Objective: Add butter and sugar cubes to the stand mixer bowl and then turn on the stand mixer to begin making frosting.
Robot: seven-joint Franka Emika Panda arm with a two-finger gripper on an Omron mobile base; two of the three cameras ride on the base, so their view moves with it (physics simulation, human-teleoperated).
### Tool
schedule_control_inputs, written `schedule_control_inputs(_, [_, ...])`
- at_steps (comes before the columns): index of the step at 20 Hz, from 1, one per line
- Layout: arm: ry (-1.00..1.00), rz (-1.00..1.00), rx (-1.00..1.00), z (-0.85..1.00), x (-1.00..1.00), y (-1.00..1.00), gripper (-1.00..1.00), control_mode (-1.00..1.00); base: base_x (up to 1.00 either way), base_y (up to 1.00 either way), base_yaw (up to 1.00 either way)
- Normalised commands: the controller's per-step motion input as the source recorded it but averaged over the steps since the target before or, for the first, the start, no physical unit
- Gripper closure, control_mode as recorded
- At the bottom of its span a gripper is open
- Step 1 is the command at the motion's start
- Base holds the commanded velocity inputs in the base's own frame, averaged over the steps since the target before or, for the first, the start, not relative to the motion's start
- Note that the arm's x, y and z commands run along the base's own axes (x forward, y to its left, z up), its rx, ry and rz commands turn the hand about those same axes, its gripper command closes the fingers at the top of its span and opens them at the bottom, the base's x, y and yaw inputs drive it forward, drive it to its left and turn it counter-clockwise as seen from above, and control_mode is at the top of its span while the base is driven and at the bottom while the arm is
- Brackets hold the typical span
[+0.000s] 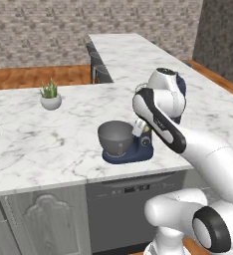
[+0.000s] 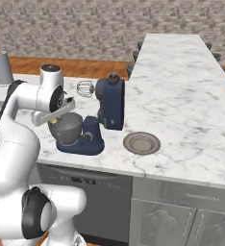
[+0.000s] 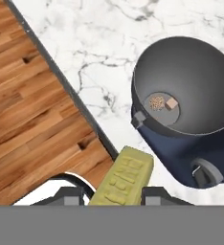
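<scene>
Marble counter (image 1: pixel 34 144) with stand mixer bowl (image 3: pixel 190 86) just beyond the gripper (image 3: pixel 121 194), whose fingers clasp a yellow butter stick (image 3: pixel 126 179).

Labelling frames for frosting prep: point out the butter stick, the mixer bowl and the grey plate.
butter stick (image 3: pixel 126 179), hand view, top face.
mixer bowl (image 3: pixel 190 79), hand view, inner wall.
grey plate (image 2: pixel 141 143), right base view, centre.

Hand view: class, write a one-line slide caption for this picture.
Gripper holds a yellow butter stick near the grey mixer bowl, where a small tan cube and some brown crumbs lie.
</scene>
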Motion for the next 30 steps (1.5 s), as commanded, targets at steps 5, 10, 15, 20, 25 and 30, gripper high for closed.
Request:
schedule_control_inputs(5, [0.05,-0.10,-0.08,0.00,0.55,0.52,1.00,-1.00,0.00,0.00,0.00])
schedule_control_inputs(10, [0.02,-0.11,-0.04,-0.22,0.53,0.03,1.00,-1.00,0.00,0.00,0.00])
schedule_control_inputs(15, [0.03,-0.09,-0.01,-0.53,0.46,0.00,1.00,-1.00,0.00,0.00,0.00])
schedule_control_inputs(20, [0.00,-0.07,0.00,-0.40,0.36,0.00,1.00,-1.00,0.00,0.00,0.00])
schedule_control_inputs(25, [0.02,-0.06,0.00,-0.40,0.31,0.00,1.00,-1.00,0.00,0.00,0.00])
schedule_control_inputs(30, [0.04,-0.06,0.00,-0.27,0.37,0.08,1.00,-1.00,0.00,0.00,0.00])
